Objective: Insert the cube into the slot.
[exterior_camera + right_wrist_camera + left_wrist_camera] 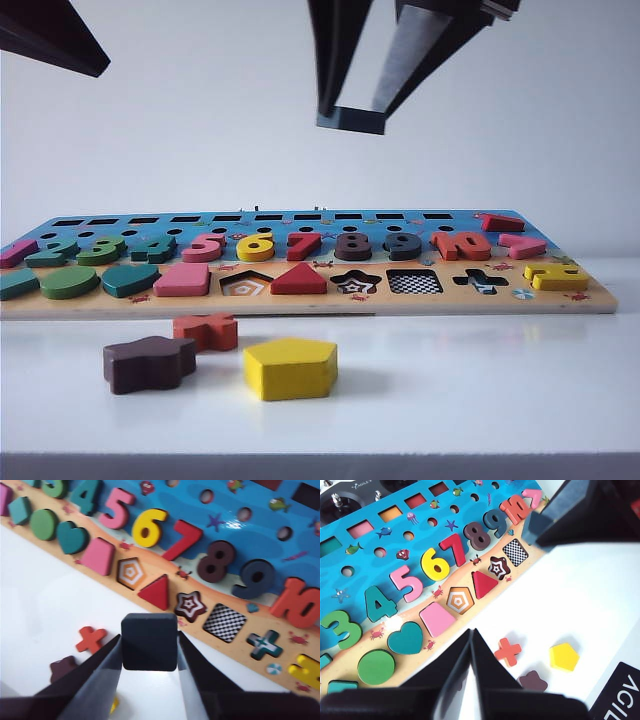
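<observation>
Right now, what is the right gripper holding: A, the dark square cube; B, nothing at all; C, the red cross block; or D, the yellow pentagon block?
A: in the right wrist view the right gripper has its fingers closed against both sides of the dark cube, raised above the table, while the yellow pentagon block and the red cross block lie on the table in front of the puzzle board.

Bright, even light fills all 3 views, washing the white table [480, 380] and the far wall almost to 1 tone, with only faint soft shadows beside the yellow pentagon block [291, 367]. The puzzle board [260, 535] shows a small white glare patch and slight blur in the right wrist view. Both grippers, left [470, 680] and right [149, 680], appear dark and out of focus close to their cameras.
</observation>
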Action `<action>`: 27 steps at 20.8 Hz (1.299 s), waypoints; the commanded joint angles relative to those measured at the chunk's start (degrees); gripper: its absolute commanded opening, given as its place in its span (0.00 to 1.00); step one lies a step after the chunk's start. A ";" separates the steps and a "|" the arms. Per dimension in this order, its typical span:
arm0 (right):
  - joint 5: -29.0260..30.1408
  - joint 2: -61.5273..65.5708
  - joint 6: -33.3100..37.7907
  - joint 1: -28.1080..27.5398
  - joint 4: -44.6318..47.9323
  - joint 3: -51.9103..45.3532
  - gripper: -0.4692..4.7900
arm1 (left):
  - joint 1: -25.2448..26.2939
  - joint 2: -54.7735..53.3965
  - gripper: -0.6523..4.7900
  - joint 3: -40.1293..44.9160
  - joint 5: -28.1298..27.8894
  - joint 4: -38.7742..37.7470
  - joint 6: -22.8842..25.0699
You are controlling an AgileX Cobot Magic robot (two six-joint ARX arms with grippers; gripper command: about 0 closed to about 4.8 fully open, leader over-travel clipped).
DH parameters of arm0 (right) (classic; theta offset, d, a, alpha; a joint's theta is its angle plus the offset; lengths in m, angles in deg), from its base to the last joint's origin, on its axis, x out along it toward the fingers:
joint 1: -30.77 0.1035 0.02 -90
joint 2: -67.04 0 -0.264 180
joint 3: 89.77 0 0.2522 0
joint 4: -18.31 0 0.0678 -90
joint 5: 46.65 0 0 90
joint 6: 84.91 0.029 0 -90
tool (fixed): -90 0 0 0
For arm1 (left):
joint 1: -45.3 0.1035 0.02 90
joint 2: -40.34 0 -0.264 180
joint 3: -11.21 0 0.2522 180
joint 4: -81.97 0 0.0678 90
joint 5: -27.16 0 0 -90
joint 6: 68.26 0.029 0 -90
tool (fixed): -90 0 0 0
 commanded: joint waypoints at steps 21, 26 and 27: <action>-2.47 -4.81 -1.29 -11.15 7.89 -0.57 0.08 | -0.02 0.07 0.15 -0.17 0.26 1.01 0.17; -1.75 -8.85 -2.01 -13.51 8.02 -3.19 0.08 | -0.04 0.07 0.15 -0.17 0.26 1.01 0.17; -1.40 -9.97 -1.99 -13.90 8.13 -4.33 0.08 | -0.04 0.07 0.15 -0.17 0.26 1.01 0.17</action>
